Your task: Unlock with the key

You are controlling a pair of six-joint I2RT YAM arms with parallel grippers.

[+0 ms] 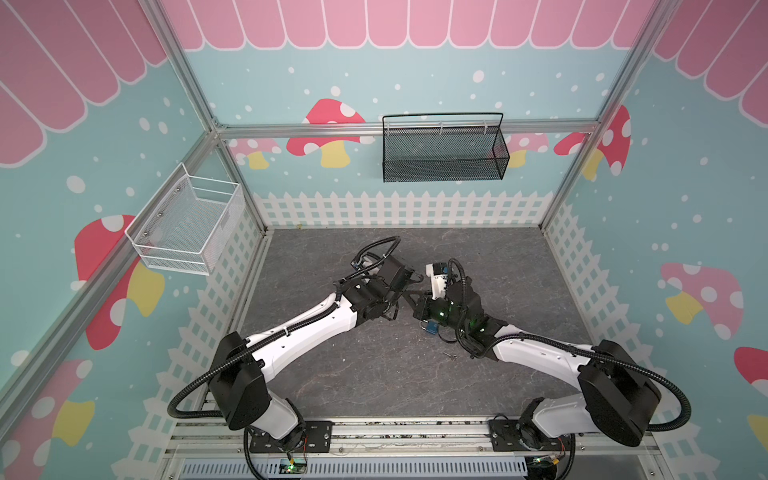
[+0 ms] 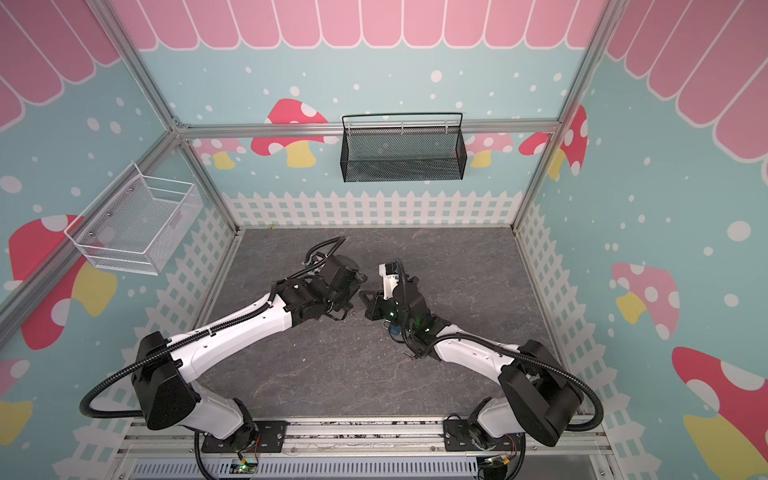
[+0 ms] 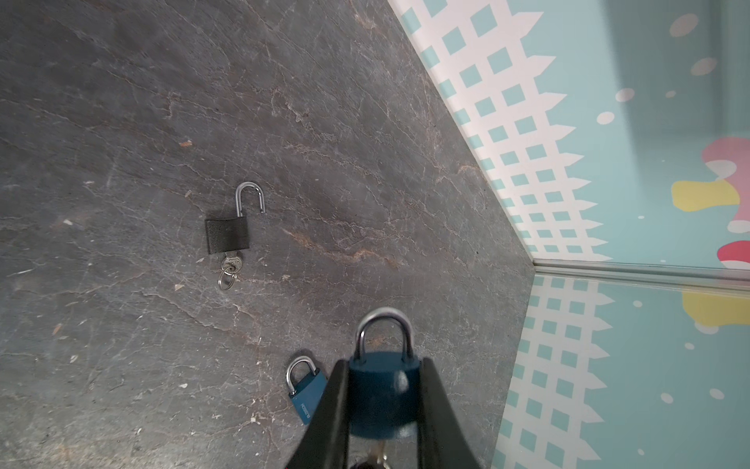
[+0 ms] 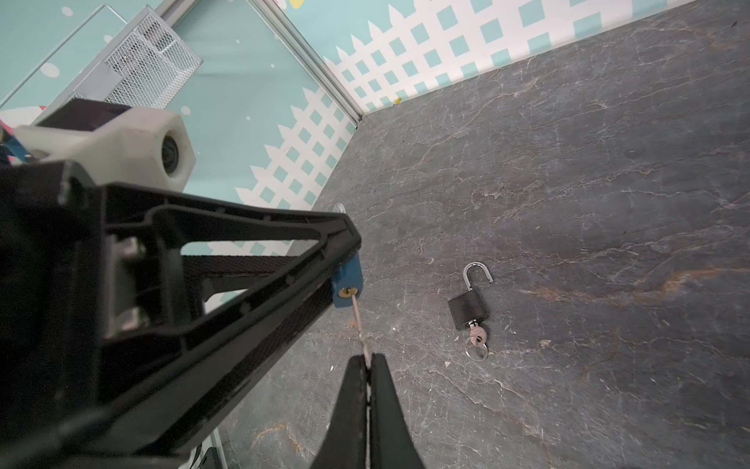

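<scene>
A gray stone-look tabletop (image 1: 374,386) is filling the floor of a booth papered with mushrooms and a picket fence, with a white basket (image 1: 187,226) hanging on the left wall and a black basket (image 1: 442,149) hanging on the back wall. In both top views the two arms are meeting over the middle of the table, the left one reaching in from the left. The left claw (image 3: 384,361) is pinching a blue padlock (image 3: 381,390) by the narrow sides of its body and holding it off the table. The padlock's shackle is sitting shut in the body, so it is reading as locked. Its underside, with the brass keyhole, is facing the right arm. The right claw (image 4: 368,359) is pressing together on the head of the key (image 4: 359,320). The key's thin shaft is running straight from that claw toward the keyhole, and its tip is touching the brass. I cannot tell how far it is going in, though most of the shaft is showing. The coming move is probably turning on this line: the right claw is the one carrying the key, so it is likely needing to push along the shaft and then twist while the left claw steadies the body. Apart from the pair, a black padlock (image 4: 466,310) is lying open on the table with its own key in it, and a second blue padlock (image 3: 306,392) is lying flat near the held one.
</scene>
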